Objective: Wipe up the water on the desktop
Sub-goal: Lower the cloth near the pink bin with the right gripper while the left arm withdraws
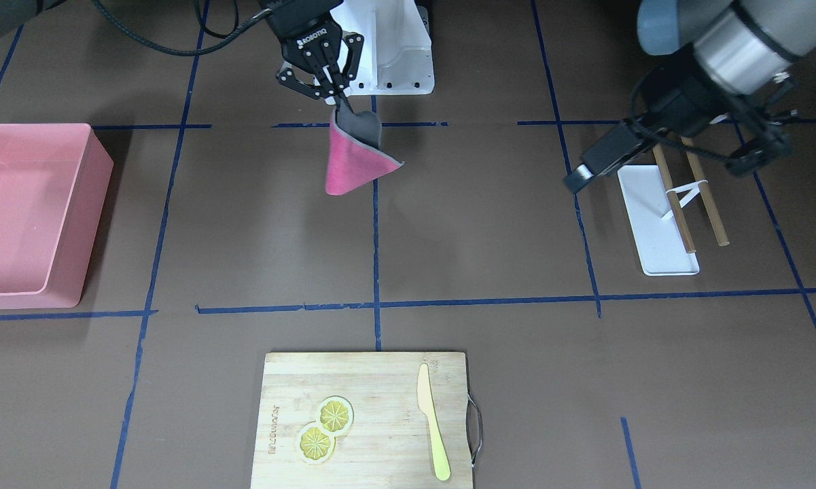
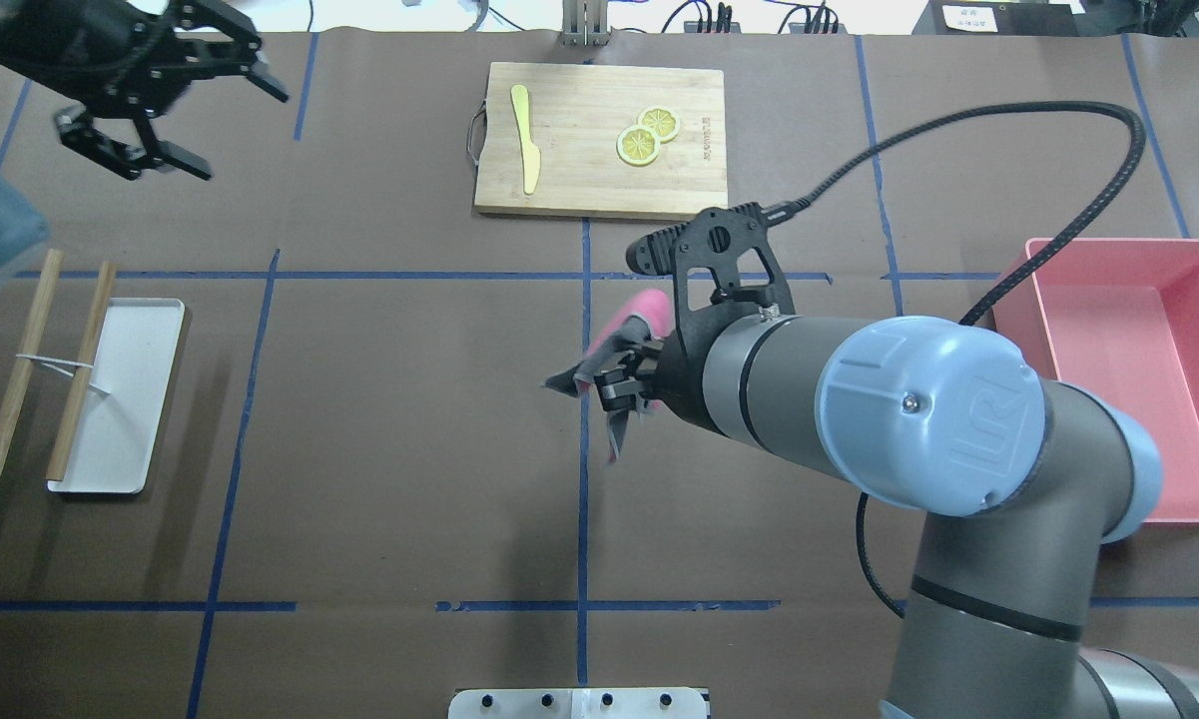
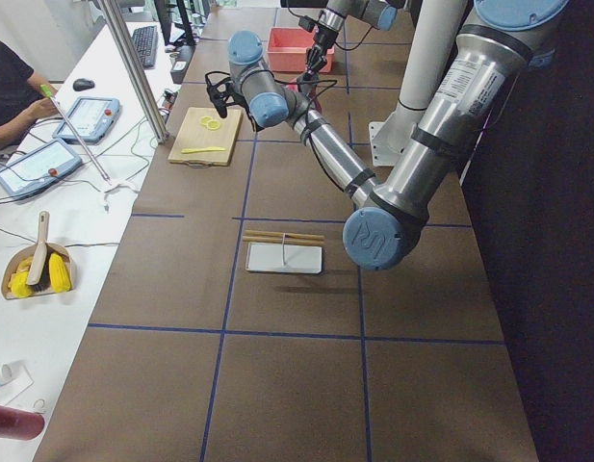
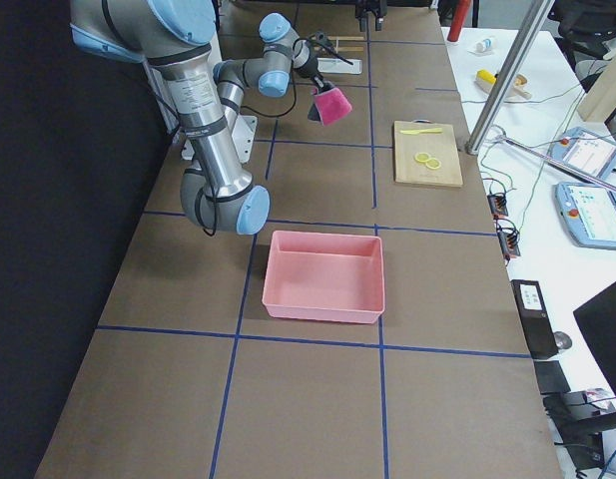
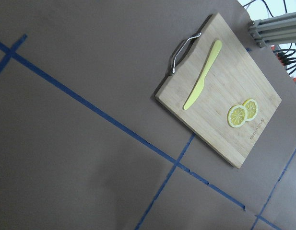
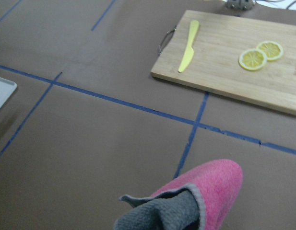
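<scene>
The dark-brown desktop with blue tape lines fills the views; I see no water on it. My right gripper is shut on the top corner of a pink and grey cloth, which hangs in a cone above the desktop's middle. The cloth also shows in the overhead view and at the bottom of the right wrist view. My left gripper is open and empty, raised over the far left part of the desktop. In the front view it hovers by the white tray.
A pink bin stands on the robot's right side. A bamboo cutting board with two lemon slices and a yellow knife lies at the far edge. A white tray with two wooden sticks lies on the robot's left.
</scene>
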